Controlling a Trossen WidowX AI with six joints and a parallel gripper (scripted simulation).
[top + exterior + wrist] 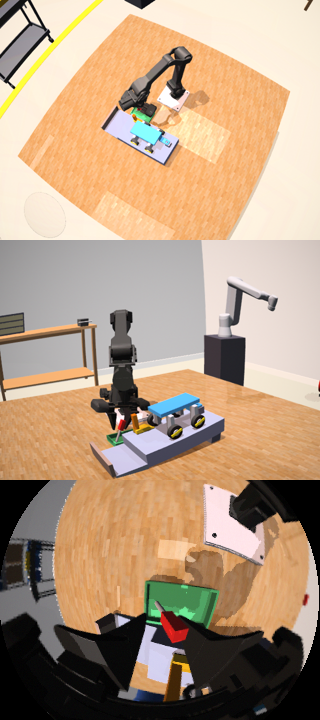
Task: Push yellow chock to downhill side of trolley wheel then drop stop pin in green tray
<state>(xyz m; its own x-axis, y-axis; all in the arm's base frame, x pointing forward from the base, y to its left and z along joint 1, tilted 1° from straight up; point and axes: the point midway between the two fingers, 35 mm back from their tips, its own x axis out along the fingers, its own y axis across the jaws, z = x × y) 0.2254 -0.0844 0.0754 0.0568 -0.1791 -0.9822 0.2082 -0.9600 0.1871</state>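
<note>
The red-headed stop pin (139,109) (121,425) (174,627) leans at a tilt between the parted fingers, its grey shaft reaching down into the green tray (141,116) (111,440) (215,605). My gripper (119,428) (162,618) is partly open low over the tray; the pin's head is near one finger, not clamped. The blue trolley (146,132) (173,404) stands on the ramp (113,124) (134,442) (161,667). The yellow chock (134,117) (143,429) (174,680) lies at the downhill side of the tray-side lower wheel, orange handle upright; exact contact is hard to see.
The tray sits right beside the ramp's side. The ramp's low end has a brown end board (110,118) (102,459). The arm's white base plate (169,100) (227,530) lies beyond the tray. The chock's handle rises close to the gripper's finger.
</note>
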